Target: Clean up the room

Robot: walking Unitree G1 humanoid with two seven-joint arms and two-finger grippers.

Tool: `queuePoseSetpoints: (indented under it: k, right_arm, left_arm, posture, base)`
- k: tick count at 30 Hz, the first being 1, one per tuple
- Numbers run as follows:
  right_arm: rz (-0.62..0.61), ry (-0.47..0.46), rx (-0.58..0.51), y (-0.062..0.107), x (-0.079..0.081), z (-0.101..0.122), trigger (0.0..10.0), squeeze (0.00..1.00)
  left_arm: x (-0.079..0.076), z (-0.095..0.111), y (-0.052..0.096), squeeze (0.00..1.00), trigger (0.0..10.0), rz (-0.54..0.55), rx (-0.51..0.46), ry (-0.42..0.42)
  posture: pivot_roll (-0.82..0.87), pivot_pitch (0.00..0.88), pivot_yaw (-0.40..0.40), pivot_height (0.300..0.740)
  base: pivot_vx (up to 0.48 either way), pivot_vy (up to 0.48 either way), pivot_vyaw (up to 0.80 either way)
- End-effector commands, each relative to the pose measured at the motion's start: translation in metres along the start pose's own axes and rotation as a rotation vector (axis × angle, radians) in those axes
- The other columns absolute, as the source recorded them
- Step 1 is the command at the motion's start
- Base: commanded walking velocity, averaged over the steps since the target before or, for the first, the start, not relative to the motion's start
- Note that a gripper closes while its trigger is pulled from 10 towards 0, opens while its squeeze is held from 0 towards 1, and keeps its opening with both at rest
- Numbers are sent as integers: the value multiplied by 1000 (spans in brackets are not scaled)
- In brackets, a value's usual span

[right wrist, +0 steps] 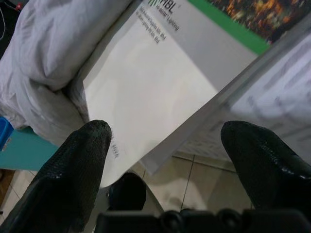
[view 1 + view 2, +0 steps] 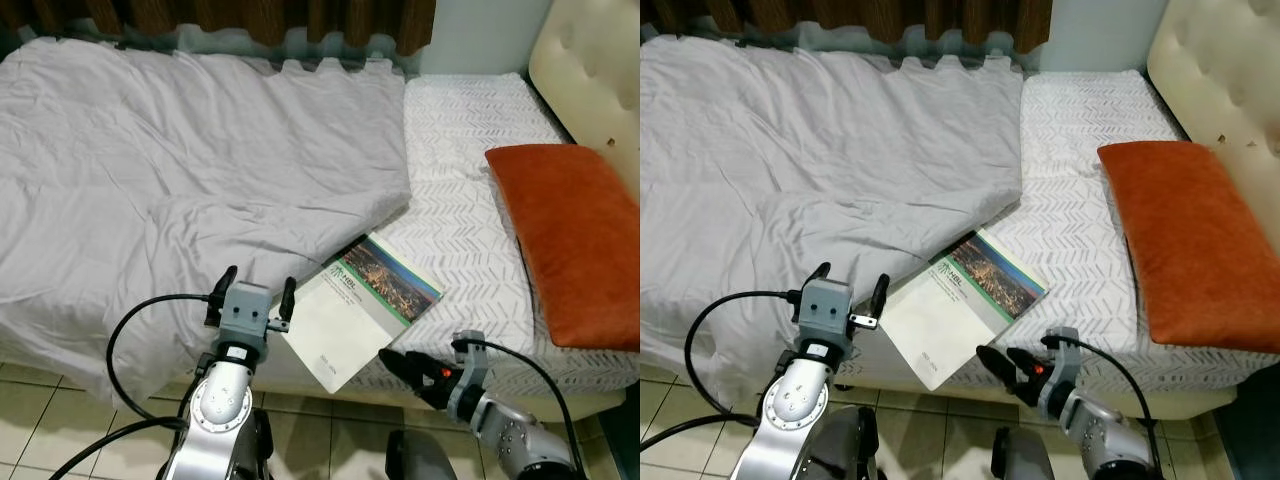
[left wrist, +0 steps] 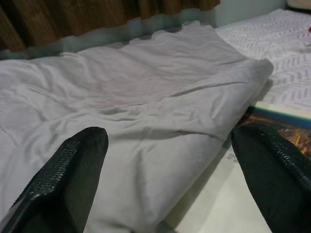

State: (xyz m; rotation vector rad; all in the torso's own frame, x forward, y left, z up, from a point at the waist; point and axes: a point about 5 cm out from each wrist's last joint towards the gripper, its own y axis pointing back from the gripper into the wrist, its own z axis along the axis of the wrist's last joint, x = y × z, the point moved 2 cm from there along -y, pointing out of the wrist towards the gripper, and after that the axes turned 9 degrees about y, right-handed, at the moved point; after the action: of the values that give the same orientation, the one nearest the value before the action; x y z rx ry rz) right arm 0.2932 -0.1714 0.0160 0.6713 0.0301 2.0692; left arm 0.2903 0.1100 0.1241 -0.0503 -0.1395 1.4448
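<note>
A thin magazine point(image 2: 365, 305) with a white cover and a city photo lies on the bed's near edge. Its lower corner hangs past the mattress point(image 2: 470, 240), and its top edge is tucked just under the grey blanket point(image 2: 180, 170). My left gripper point(image 2: 260, 277) is open over the blanket's edge, just left of the magazine point(image 3: 279, 116). My right gripper point(image 2: 402, 368) is open too, low in front of the bed. It points at the magazine's point(image 1: 160, 82) overhanging corner, with nothing between its fingers.
An orange pillow point(image 2: 570, 240) lies on the right of the mattress, beside a cream tufted headboard point(image 2: 590, 70). Brown curtains point(image 2: 250, 15) hang behind the bed. Tiled floor point(image 2: 30, 420) runs along the bed's front.
</note>
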Motion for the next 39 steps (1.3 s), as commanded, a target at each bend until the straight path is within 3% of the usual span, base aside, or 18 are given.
queuePoseSetpoints:
  k: [1,7,12,19,26,30,34,39]
  right_arm:
    - [-23,-13,27,3,-3,-9,10000,1000]
    - [-72,-84,-2,6,-8,-13,10000,1000]
    - [-100,-240,-4,-7,-2,-28,10000,1000]
    - [-122,-267,-56,-17,3,-25,10000,1000]
    - [-178,-274,-238,-21,-3,1,10000,1000]
    - [-189,-349,-376,-22,-7,20,10000,1000]
    - [-179,-388,-438,-23,-7,32,10000,1000]
    - [-161,-379,-411,-23,-4,25,10000,1000]
  left_arm:
    - [2,-7,2,0,10000,9,32,10]
    - [3,-9,2,0,10000,9,36,13]
    - [6,-2,-3,0,10000,-2,17,33]
    - [18,21,-11,0,10000,-14,-32,-3]
    - [31,38,0,0,10000,-47,-40,-59]
    - [33,39,10,0,10000,-79,-8,-75]
    - [29,44,16,0,10000,-112,15,-81]
    - [23,45,24,0,10000,-134,41,-71]
  posture:
    - [12,171,-25,614]
    - [15,173,-23,614]
    - [38,204,-2,614]
    - [117,293,35,614]
    - [217,396,118,614]
    - [243,433,149,614]
    - [291,500,206,614]
    - [289,510,206,614]
  base:
    - [0,0,0]
    - [0,0,0]
    - [0,0,0]
    - [0,0,0]
    - [0,0,0]
    - [0,0,0]
    - [0,0,0]
    - [0,0,0]
